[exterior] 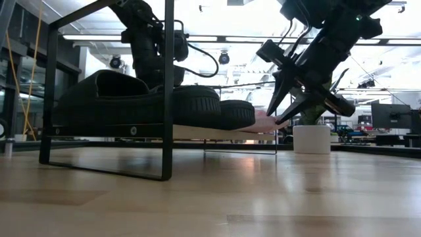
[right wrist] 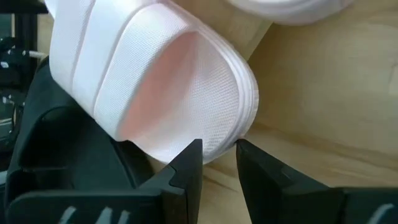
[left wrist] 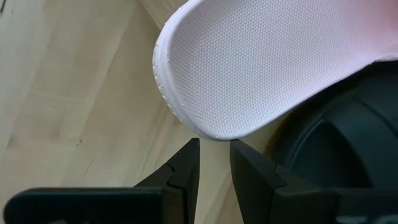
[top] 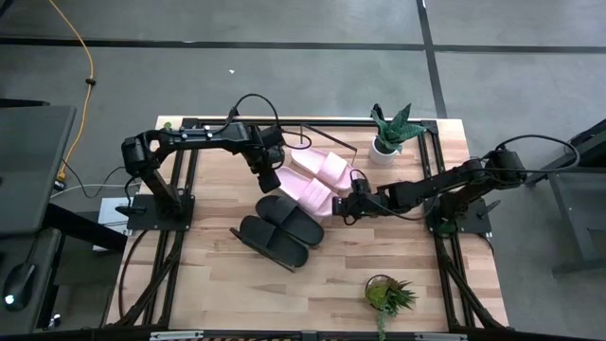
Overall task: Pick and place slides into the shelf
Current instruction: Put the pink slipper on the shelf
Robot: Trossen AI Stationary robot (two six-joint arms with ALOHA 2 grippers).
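Jaws of both grippers — left [left wrist: 214, 163], right [right wrist: 219, 163] — narrowly apart, just beyond opposite ends of one pink slide [top: 305, 190].

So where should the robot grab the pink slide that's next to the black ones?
Probably by the thin edge of its sole at either end. The pink slide lies flat with both ends sticking out free, and each gripper is already at one: the left gripper at one end, the right gripper at the other. The middle is crowded by the black slides.

A white-potted plant [top: 389, 133] stands near the desk's [top: 218, 284] far right corner; a second plant [top: 386, 294] sits near the front edge.
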